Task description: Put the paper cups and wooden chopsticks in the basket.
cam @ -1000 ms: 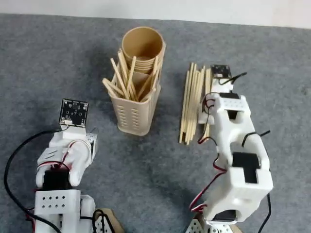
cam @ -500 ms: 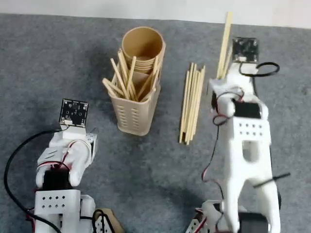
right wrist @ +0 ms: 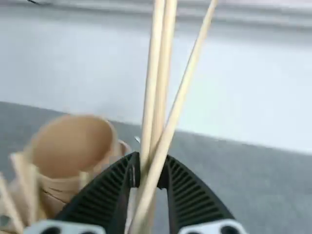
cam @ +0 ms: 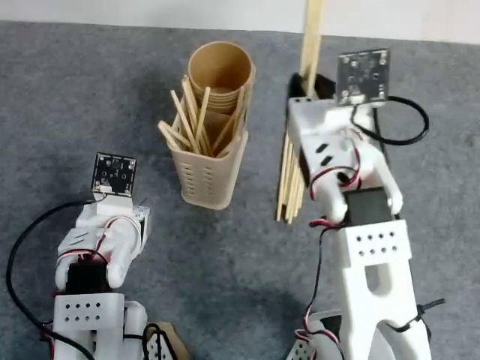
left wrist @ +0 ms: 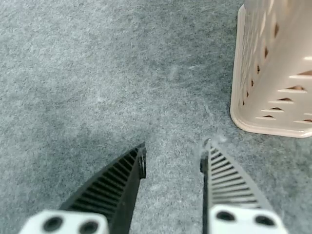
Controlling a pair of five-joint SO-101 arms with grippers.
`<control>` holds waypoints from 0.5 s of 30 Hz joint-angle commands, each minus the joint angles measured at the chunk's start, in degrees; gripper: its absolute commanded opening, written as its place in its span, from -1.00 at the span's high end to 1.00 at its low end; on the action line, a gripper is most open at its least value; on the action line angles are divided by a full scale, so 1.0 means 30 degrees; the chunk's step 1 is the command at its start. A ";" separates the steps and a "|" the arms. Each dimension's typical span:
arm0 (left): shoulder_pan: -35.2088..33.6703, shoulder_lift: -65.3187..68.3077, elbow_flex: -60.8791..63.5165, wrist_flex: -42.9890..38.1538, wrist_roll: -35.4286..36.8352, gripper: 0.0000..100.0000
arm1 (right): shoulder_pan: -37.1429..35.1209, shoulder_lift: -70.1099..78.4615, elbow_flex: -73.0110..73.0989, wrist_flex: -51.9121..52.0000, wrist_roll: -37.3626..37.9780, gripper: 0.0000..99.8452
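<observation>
My right gripper (right wrist: 148, 170) is shut on a few wooden chopsticks (right wrist: 158, 97), held up in the air; in the high view these chopsticks (cam: 311, 34) stick up past the table's far edge, right of the basket. More chopsticks (cam: 289, 176) lie in a bundle on the grey felt, partly under the right arm. The beige slotted basket (cam: 206, 176) holds stacked paper cups (cam: 220, 71) and several chopsticks. My left gripper (left wrist: 173, 158) is open, low over bare felt, with the basket (left wrist: 273, 73) a short way off.
Grey felt covers the table (cam: 67, 90), with a pale wall strip along its far edge. Open felt lies left of the basket and between the two arms. Cables trail from both arms.
The right arm lifted a few chopsticks off the pile, raised them upright and swung left toward the basket. The left arm has not moved.
</observation>
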 commanded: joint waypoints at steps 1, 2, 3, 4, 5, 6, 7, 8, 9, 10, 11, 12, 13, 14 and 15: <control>0.0308 -0.0073 -0.0132 -0.0088 0.0088 0.59 | -0.1421 -0.0601 -0.0103 -0.1216 -0.0117 0.99; 0.0308 -0.0073 -0.0132 -0.0117 0.0088 0.59 | -0.1832 -0.0601 -0.0103 -0.1451 -0.0147 0.99; 0.0308 -0.0073 -0.0132 -0.0117 0.0088 0.59 | -0.2271 -0.0601 -0.0103 -0.1714 -0.0147 0.99; 0.0308 -0.0073 -0.0132 -0.0117 0.0088 0.59 | -0.2711 -0.0601 -0.0103 -0.2007 -0.0147 0.99; 0.0308 -0.0073 -0.0132 -0.0117 0.0088 0.59 | -0.3150 -0.0601 -0.0103 -0.2242 -0.0147 0.99; 0.0308 -0.0073 -0.0132 -0.0117 0.0088 0.59 | -0.3531 -0.0601 -0.0103 -0.2505 -0.0147 0.99; 0.0308 -0.0073 -0.0132 -0.0117 0.0088 0.59 | -0.3941 -0.0571 -0.0103 -0.2769 -0.0147 0.99; 0.0308 -0.0073 -0.0132 -0.0117 0.0088 0.59 | -0.4293 -0.0571 -0.0103 -0.3062 -0.0147 0.99; 0.0308 -0.0073 -0.0132 -0.0117 0.0088 0.59 | -0.4615 -0.0571 -0.0103 -0.3267 -0.0147 0.99; 0.0308 -0.0073 -0.0132 -0.0117 0.0088 0.59 | -0.4850 -0.0571 -0.0103 -0.3355 -0.0147 0.99; 0.0308 -0.0073 -0.0132 -0.0117 0.0088 0.59 | -0.5055 -0.0542 -0.0073 -0.3355 -0.0147 0.99; 0.0278 -0.0073 -0.0132 -0.0117 0.0088 0.59 | -0.5260 -0.0513 -0.0015 -0.3355 -0.0147 0.99; 0.0278 -0.0103 -0.0132 -0.0117 0.0088 0.59 | -0.5436 -0.0513 0.0278 -0.3443 -0.0088 0.99; 0.0249 -0.0103 -0.0132 -0.0117 0.0088 0.59 | -0.5553 -0.0513 0.0689 -0.3824 -0.0117 0.99; 0.0249 -0.0103 -0.0132 -0.0117 0.0088 0.59 | -0.5700 -0.0513 0.1245 -0.4381 -0.0117 0.99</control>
